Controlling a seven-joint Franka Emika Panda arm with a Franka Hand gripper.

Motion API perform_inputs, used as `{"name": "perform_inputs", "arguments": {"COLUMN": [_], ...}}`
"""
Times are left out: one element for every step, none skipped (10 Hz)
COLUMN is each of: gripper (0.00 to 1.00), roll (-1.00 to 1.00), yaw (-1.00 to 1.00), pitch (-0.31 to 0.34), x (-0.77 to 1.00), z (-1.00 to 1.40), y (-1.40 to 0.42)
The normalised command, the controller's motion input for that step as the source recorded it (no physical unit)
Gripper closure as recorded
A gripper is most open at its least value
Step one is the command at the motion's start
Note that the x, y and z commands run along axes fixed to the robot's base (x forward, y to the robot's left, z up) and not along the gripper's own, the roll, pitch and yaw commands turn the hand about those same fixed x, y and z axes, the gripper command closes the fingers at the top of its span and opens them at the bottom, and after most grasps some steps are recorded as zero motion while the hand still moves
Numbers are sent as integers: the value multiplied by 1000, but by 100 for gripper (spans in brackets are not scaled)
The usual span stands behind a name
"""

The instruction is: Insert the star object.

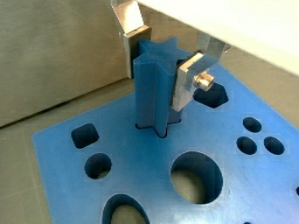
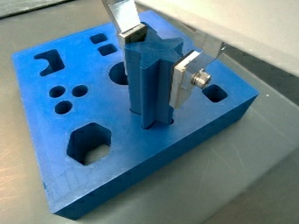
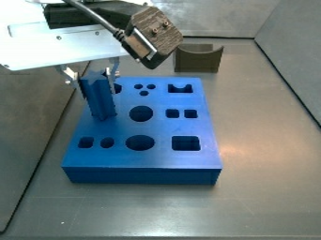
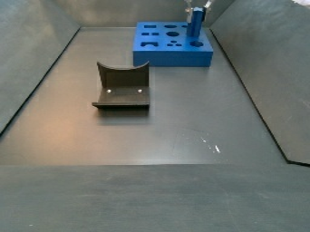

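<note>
The star object (image 1: 152,96), a tall bright-blue ridged peg, stands upright with its lower end in the star hole of the flat blue block (image 1: 233,175). It also shows in the wrist view (image 2: 152,87) and in both side views (image 3: 96,97) (image 4: 194,24). My gripper (image 1: 162,63) is above the block's corner, its two silver fingers on opposite sides of the peg's upper part, shut on it. It also shows in a wrist view (image 2: 159,59) and a side view (image 3: 93,75).
The block (image 3: 163,129) has several other shaped holes around the peg. A dark grey curved piece (image 4: 121,86) lies on the grey floor apart from the block, also in a side view (image 3: 197,58). Grey walls enclose the floor.
</note>
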Motion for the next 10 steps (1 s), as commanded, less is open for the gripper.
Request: {"name": "perform_inputs", "arguments": {"gripper": [100, 100, 100, 100, 100, 100, 100, 100, 100, 100], "roll": [164, 106, 0, 0, -50, -153, -147, -90, 9, 0], "yaw": [0, -34, -91, -49, -40, -3, 0, 0, 0, 0], "pitch": [43, 301, 440, 316, 211, -69, -176, -279, 0, 0], "x": [129, 274, 440, 283, 197, 14, 0, 0, 0, 0], "z": [-474, -491, -346, -603, -769, -843, -731, -663, 0, 0], "y": [-120, -143, -100, 0, 0, 37, 40, 0, 0, 0]}}
